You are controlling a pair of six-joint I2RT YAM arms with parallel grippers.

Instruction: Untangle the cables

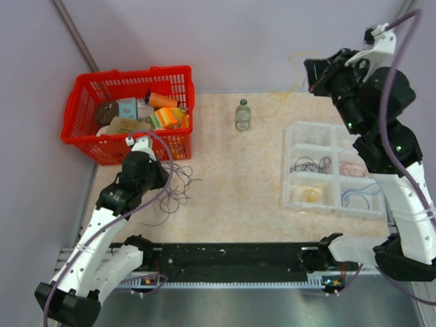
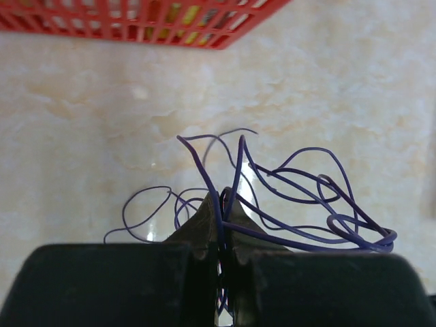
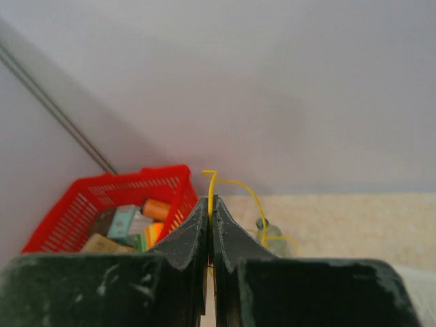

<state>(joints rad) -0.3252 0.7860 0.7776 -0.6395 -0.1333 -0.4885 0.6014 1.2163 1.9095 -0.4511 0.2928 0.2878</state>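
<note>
A loose tangle of thin dark purple cables (image 1: 176,185) lies on the table in front of the red basket. My left gripper (image 1: 158,178) is shut on purple cable strands (image 2: 286,197), which loop out to the right of its tips (image 2: 223,197). My right gripper (image 1: 313,75) is raised high at the back right and shut on a thin yellow cable (image 3: 212,184), which curves away and down (image 1: 285,99) toward the table. More cables, purple, red, yellow and blue, lie sorted in the compartments of a clear tray (image 1: 294,139).
A red basket (image 1: 76,136) full of small packages stands at the back left. A small glass bottle (image 1: 243,114) stands at the back middle. The black rail (image 1: 231,257) with the arm bases runs along the near edge.
</note>
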